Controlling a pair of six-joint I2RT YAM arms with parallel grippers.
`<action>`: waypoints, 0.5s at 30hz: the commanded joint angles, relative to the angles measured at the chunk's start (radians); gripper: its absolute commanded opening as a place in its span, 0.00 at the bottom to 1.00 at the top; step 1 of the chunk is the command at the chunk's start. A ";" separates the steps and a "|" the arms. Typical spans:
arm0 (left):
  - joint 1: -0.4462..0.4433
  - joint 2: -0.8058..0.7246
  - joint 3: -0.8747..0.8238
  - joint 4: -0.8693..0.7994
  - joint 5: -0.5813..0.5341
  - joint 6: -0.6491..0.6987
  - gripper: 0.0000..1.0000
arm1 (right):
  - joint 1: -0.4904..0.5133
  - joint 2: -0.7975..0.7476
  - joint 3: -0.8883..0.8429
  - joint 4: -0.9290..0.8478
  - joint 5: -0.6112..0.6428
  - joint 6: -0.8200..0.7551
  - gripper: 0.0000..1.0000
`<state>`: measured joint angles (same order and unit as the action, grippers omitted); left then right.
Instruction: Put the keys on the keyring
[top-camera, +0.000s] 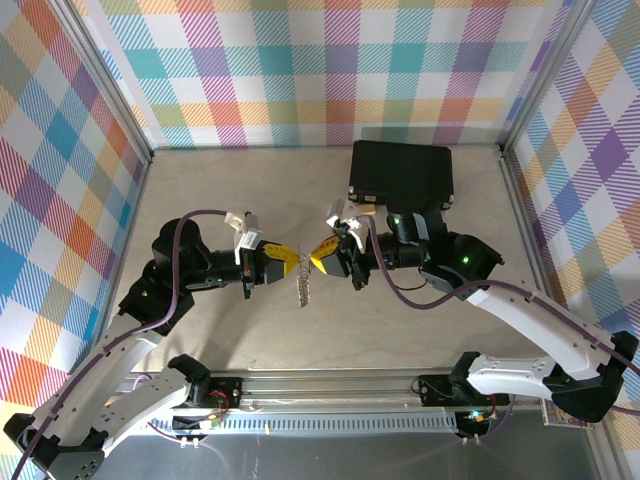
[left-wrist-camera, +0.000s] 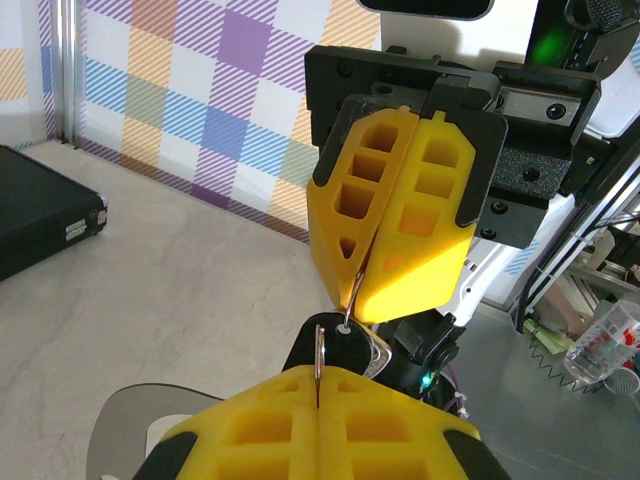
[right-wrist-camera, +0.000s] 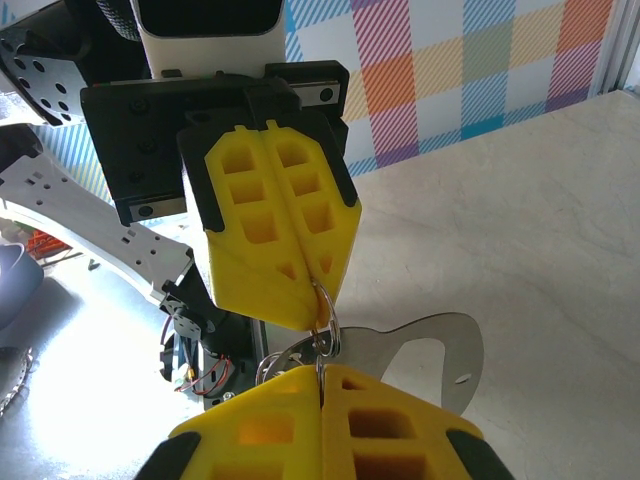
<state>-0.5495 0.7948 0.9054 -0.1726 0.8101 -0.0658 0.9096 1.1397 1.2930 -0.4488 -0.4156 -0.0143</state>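
Note:
My two grippers meet tip to tip above the middle of the table. The left gripper (top-camera: 292, 258) (left-wrist-camera: 320, 375) (right-wrist-camera: 315, 290) is shut on the small round ring (right-wrist-camera: 331, 318) of the keyring (top-camera: 305, 288). The keyring's flat silver loop (right-wrist-camera: 366, 341) hangs just beyond that ring. The right gripper (top-camera: 319, 260) (right-wrist-camera: 320, 372) (left-wrist-camera: 358, 300) is shut on a thin silvery metal part. This looks like the thin wire of the keyring.
A large black rectangular case (top-camera: 402, 170) (left-wrist-camera: 40, 215) lies at the back of the table, behind the right arm. Checkered walls close in the left, back and right sides. The pale tabletop (top-camera: 250, 330) lies under the grippers.

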 joint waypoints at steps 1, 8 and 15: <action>-0.008 -0.016 0.004 0.053 0.015 0.008 0.00 | 0.005 0.007 0.000 0.035 -0.009 0.004 0.00; -0.009 -0.015 0.002 0.054 0.015 0.008 0.00 | 0.005 0.017 0.002 0.041 -0.008 0.003 0.00; -0.009 -0.012 -0.001 0.061 0.014 0.006 0.00 | 0.006 0.018 0.002 0.040 -0.008 0.003 0.00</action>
<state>-0.5495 0.7948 0.9054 -0.1726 0.8101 -0.0662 0.9096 1.1515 1.2930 -0.4419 -0.4156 -0.0143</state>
